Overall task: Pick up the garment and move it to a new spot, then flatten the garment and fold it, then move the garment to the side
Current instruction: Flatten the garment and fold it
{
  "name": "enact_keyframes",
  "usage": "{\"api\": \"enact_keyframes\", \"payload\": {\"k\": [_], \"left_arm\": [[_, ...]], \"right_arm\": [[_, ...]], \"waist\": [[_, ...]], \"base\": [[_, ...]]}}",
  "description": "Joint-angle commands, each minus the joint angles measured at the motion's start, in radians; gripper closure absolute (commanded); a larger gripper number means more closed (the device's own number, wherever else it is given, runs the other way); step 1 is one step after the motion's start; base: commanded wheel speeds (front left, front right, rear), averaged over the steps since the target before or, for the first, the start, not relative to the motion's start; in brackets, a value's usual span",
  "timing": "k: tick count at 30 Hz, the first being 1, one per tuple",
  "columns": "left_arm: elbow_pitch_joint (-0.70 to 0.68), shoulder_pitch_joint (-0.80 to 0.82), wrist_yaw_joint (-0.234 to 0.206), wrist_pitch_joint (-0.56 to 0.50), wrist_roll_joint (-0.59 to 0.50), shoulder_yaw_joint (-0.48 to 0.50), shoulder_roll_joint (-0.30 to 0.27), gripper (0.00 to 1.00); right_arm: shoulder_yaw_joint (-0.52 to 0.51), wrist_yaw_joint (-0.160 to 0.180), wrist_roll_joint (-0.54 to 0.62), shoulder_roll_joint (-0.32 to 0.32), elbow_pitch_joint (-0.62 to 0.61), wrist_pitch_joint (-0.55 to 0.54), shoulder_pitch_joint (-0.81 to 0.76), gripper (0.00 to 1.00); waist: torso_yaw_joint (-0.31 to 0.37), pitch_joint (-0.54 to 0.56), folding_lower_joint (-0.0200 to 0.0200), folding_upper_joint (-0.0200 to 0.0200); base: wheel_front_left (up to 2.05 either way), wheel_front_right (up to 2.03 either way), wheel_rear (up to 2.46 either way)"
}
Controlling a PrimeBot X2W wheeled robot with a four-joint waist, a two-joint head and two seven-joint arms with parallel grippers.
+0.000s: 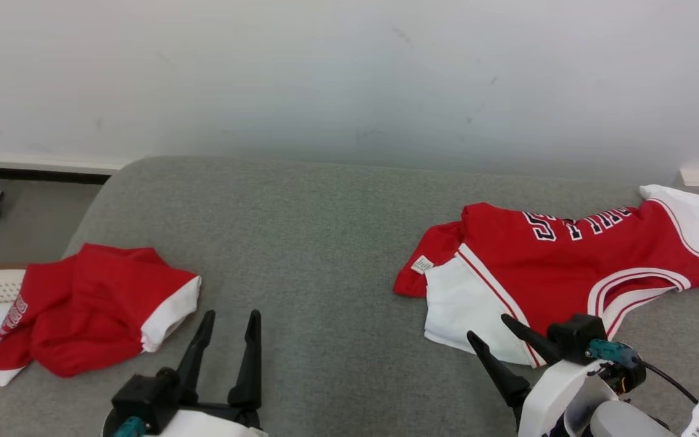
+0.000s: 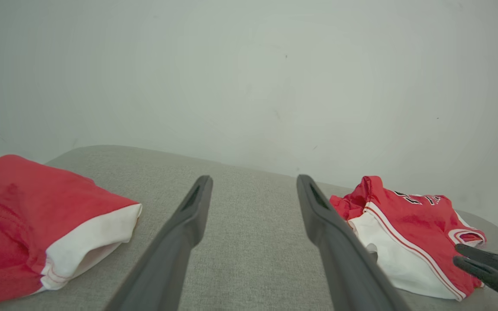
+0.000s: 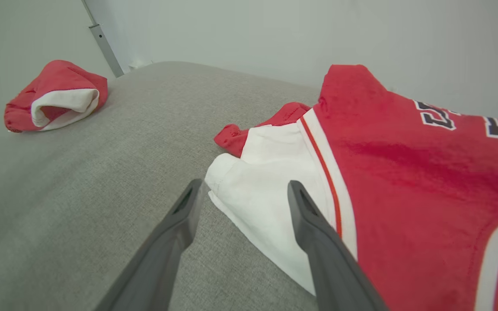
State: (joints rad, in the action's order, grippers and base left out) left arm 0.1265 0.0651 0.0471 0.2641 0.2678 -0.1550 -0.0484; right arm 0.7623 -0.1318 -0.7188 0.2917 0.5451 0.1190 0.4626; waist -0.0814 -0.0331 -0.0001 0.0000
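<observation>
- The garment [image 1: 568, 267], a red jersey with white panels and dark letters, lies spread but wrinkled on the right part of the grey cushion [image 1: 325, 243].
- The head view gives a small white label [image 1: 422, 264] at its red left corner. The right wrist view gives the near white panel [image 3: 266, 185] from close by.
- The right gripper [image 1: 486, 326] is spread wide and grasps nothing. Its fingers are at the near white edge (touching the cloth or not, I cannot tell).
- The left gripper [image 1: 232, 315] is spread wide too, with nothing in it, over bare cushion between the two clothes.
- A second red piece [image 1: 88, 303] lies bunched at the cushion's left end, well apart from the garment. The left wrist view shows its white cuff [image 2: 89, 237] from close by.
</observation>
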Motion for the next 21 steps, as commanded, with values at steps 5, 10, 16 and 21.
{"api": "enact_keyframes", "payload": {"k": [5,10,16,21], "left_arm": [[0.007,0.020,-0.011,0.000,0.025,-0.015,-0.004,0.00],[0.005,0.030,-0.018,0.000,0.038,-0.030,-0.004,0.00],[0.009,0.033,-0.022,0.000,0.044,-0.043,-0.004,0.00],[0.012,0.029,-0.025,0.000,0.048,-0.046,-0.004,0.00]], "right_arm": [[0.058,0.002,0.009,-0.025,0.129,-0.024,0.087,0.00],[0.084,0.002,0.016,-0.035,0.262,-0.050,0.129,0.00],[0.152,0.002,0.017,-0.048,0.380,-0.100,0.123,0.50],[0.171,0.002,0.010,-0.049,0.422,-0.065,0.135,1.00]], "waist": [[-0.073,-0.028,0.0001,0.0000],[-0.127,-0.050,0.0001,0.0000],[-0.164,-0.065,0.0001,0.0000],[-0.166,-0.062,0.0001,0.0000]], "base": [[0.00,0.00,0.00],[0.00,0.00,0.00],[0.00,0.00,0.00],[0.00,0.00,0.00]]}}
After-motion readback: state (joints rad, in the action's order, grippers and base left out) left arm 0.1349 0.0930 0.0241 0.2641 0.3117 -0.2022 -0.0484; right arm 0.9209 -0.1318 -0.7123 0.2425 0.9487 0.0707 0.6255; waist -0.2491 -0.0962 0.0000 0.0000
